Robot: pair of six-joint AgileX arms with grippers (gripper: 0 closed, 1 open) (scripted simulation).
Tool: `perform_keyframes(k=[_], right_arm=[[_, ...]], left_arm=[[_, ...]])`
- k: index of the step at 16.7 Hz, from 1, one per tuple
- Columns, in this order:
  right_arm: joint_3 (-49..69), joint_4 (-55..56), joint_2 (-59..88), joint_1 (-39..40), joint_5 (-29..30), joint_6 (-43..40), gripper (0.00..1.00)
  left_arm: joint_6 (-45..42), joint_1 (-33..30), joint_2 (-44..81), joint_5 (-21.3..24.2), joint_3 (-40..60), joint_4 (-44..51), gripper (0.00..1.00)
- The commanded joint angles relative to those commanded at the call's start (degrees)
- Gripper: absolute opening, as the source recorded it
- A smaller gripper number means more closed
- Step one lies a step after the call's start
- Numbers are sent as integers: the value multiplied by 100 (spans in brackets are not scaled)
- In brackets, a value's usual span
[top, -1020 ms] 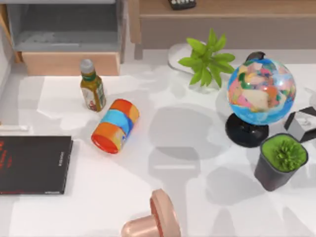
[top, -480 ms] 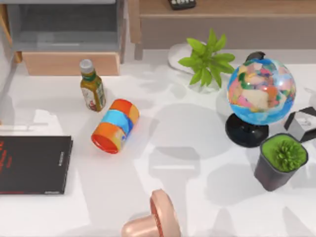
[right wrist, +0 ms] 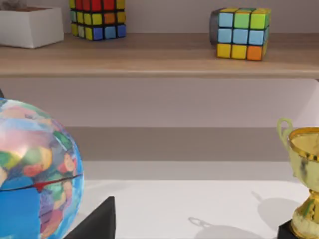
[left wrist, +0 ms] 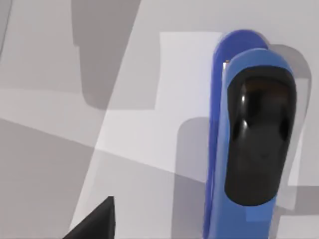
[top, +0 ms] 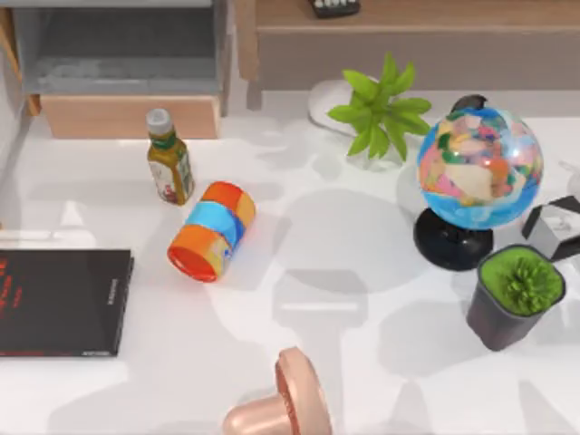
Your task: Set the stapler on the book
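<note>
The stapler (left wrist: pixel 249 139) is bright blue with a glossy black top and lies flat on the white table, close under the left wrist camera. A dark part of my left gripper (left wrist: pixel 97 223) shows beside it, apart from the stapler. The book (top: pixel 56 302) is large, flat and black with red lettering, and lies at the table's left edge with nothing on it. A dark part of my right gripper (right wrist: pixel 97 221) shows near the globe (right wrist: pixel 35 174), facing a wooden shelf.
An olive bottle (top: pixel 169 168) and a striped can (top: pixel 211 231) on its side stand right of the book. The globe (top: pixel 478 168), a dark potted plant (top: pixel 517 294) and a leafy plant (top: pixel 381 109) fill the right. A pink bell-shaped object (top: pixel 283 403) sits at the front edge.
Shadows over the table's left side have shifted. The book and the other objects have not moved.
</note>
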State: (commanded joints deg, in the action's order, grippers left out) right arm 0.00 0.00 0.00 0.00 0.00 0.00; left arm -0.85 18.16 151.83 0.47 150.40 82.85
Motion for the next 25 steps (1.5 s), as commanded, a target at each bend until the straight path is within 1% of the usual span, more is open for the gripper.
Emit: perform_keyframes(k=[3, 7, 10, 14, 21, 25], right_arm=[[0, 0, 0, 0, 0, 0, 100], [0, 0, 0, 0, 0, 0, 100], [0, 0, 0, 0, 0, 0, 100], [0, 0, 0, 0, 0, 0, 100], [0, 0, 0, 0, 0, 0, 100], [0, 0, 0, 0, 0, 0, 100]], left_arm=[[-6, 3, -17, -5, 12, 39, 100], [-65, 92, -313, 2, 70, 380, 100], [-115, 136, -515, 15, -66, 456, 100], [-112, 131, -513, 19, -437, 80, 100], [-11, 20, -80, 1, -1156, -1102, 100], [-4, 4, -36, 0, -1204, -1168, 100]])
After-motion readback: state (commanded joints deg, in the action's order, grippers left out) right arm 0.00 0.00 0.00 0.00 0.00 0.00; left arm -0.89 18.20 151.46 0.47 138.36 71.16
